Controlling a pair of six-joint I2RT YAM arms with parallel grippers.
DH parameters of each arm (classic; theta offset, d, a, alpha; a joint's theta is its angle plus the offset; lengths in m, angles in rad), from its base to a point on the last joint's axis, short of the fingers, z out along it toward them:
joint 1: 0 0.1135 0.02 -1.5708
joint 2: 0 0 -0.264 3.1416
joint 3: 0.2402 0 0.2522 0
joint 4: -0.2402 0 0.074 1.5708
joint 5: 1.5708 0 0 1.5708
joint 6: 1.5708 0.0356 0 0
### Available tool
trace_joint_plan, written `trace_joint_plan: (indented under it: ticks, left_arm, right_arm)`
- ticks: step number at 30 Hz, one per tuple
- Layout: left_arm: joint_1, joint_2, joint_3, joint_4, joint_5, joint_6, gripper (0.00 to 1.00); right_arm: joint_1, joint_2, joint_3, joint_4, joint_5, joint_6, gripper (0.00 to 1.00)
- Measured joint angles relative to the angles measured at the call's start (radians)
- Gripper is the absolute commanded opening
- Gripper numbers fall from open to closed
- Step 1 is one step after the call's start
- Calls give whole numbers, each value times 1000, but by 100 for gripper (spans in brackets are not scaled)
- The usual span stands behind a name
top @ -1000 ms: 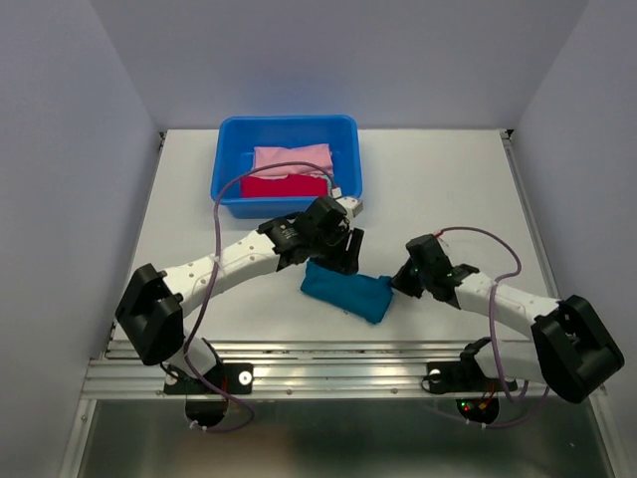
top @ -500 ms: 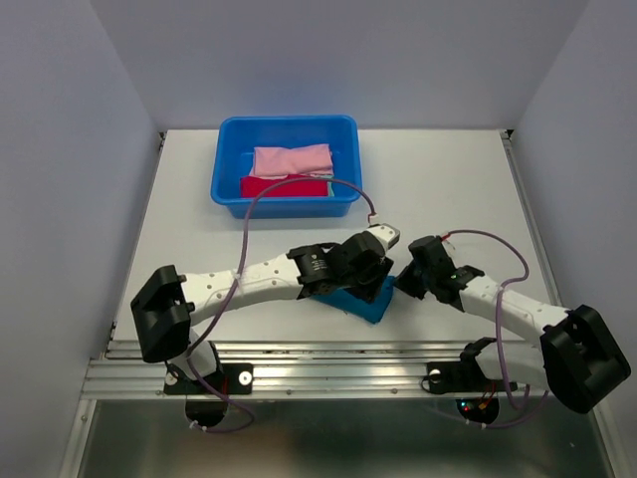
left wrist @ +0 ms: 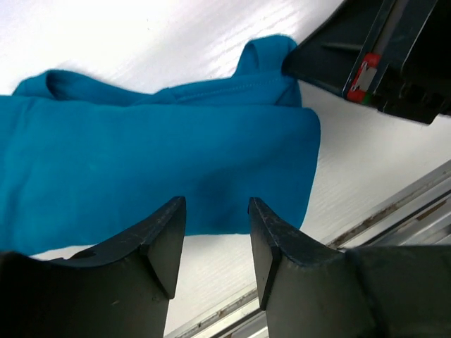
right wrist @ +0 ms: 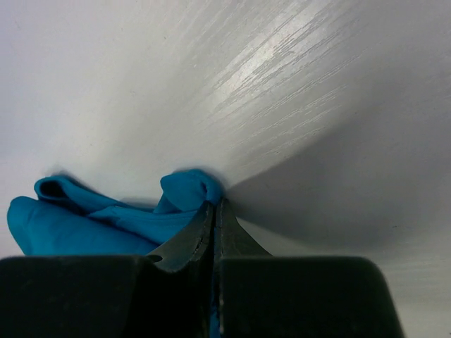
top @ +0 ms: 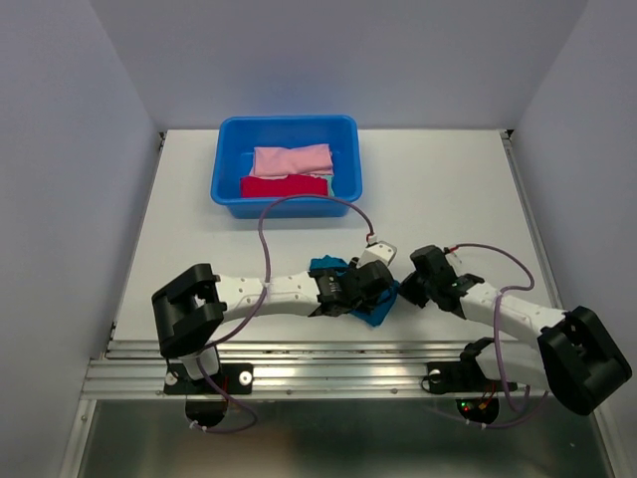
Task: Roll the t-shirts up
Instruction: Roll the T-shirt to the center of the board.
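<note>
Teal shirt lies just under and ahead of my left gripper, whose jaws stand a narrow way apart with nothing in them. My right gripper is pinched tight on a nub at the shirt's corner. Well beyond both grippers, a pink bundle and a red bundle lie in the tub; those look done, I'd judge. The teal one looks folded flat rather than rolled, so it's what's left. No writing I can read: the red tag on the right gripper is too blurred.
</note>
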Motion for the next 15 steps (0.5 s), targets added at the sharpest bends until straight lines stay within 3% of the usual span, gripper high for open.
trace_joint_plan:
  ticks: [15]
  left_arm:
    - [-26,-35,-57,84,-5,-5,51]
  right_arm:
    - [0,-53,-103,138,-11,131,1]
